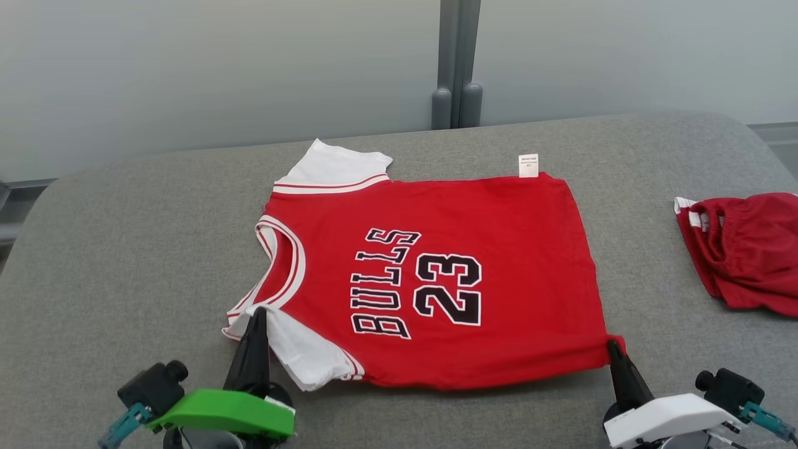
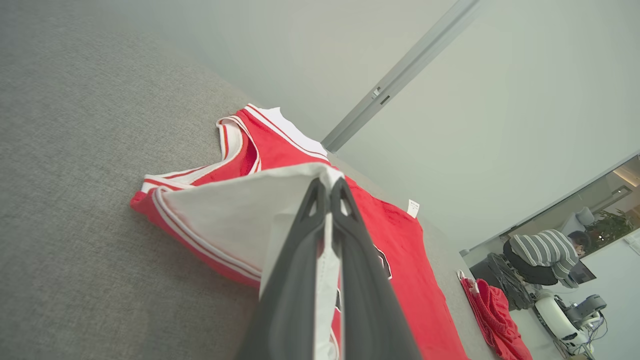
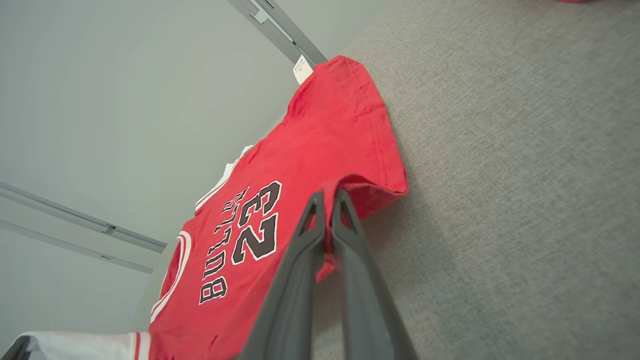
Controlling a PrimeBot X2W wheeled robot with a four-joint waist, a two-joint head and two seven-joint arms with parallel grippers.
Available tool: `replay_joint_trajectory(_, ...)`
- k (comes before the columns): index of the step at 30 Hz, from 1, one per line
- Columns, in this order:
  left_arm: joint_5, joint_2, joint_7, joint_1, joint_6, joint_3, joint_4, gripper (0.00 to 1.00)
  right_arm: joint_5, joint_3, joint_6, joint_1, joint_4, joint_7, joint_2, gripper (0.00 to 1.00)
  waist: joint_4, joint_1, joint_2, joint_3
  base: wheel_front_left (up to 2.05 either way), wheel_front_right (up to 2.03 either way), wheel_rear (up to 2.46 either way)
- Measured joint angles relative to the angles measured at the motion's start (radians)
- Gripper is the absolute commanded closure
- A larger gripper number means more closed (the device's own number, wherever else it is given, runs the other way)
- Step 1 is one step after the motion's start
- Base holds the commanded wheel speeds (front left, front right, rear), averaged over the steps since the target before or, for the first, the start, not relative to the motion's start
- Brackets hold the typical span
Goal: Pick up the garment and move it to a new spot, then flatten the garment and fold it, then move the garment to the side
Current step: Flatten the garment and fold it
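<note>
Both grip jersey (image 1: pixel 436 280) near edge: L pincer (image 1: pixel 257 312) on sleeve (image 1: pixel 299 350), R pincer (image 1: pixel 612 344) on hem corner (image 1: pixel 595 357).

Grey fabric tabletop (image 1: pixel 124 249). Crumpled red shorts (image 1: pixel 748 255) with white trim lie at its right edge. Behind is a pale wall with a grey upright post (image 1: pixel 458 62). Far off, a person in a striped top (image 2: pixel 545 250) bends over; a potted plant (image 2: pixel 607 227) is near them and a white machine (image 2: pixel 555 312) sits below.
</note>
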Motion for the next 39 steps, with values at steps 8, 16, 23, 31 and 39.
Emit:
replay_joint_trajectory(8,-0.022,-0.014,-0.053,-0.261,-0.029,-0.015,0.284,1.00,0.002,-0.019,0.000,-0.193,0.178,0.025,-0.010,1.00,-0.024,0.0000,0.0000,0.027,0.00,0.00,0.00)
replay_joint_trajectory(16,-0.072,-0.017,-0.088,-0.470,-0.034,-0.022,0.497,1.00,-0.010,0.002,0.000,-0.382,0.336,0.024,-0.010,1.00,-0.047,0.0000,0.0000,0.098,0.00,0.00,0.00)
replay_joint_trajectory(23,-0.025,-0.018,-0.092,-0.591,-0.028,0.026,0.567,1.00,-0.001,0.053,0.000,-0.480,0.423,0.010,-0.007,1.00,-0.071,0.0000,0.0000,0.162,0.00,0.00,0.00)
replay_joint_trajectory(31,-0.001,-0.018,-0.094,-0.657,-0.024,-0.025,0.683,1.00,0.019,0.100,0.000,-0.516,0.456,-0.006,-0.001,1.00,-0.104,0.0000,0.0000,0.192,0.00,0.00,0.00)
replay_joint_trajectory(39,0.026,-0.018,-0.094,-0.700,-0.011,-0.022,0.762,0.00,0.049,0.134,0.000,-0.561,0.475,-0.033,0.002,0.00,-0.129,0.0001,0.0000,0.213,0.00,0.00,0.00)
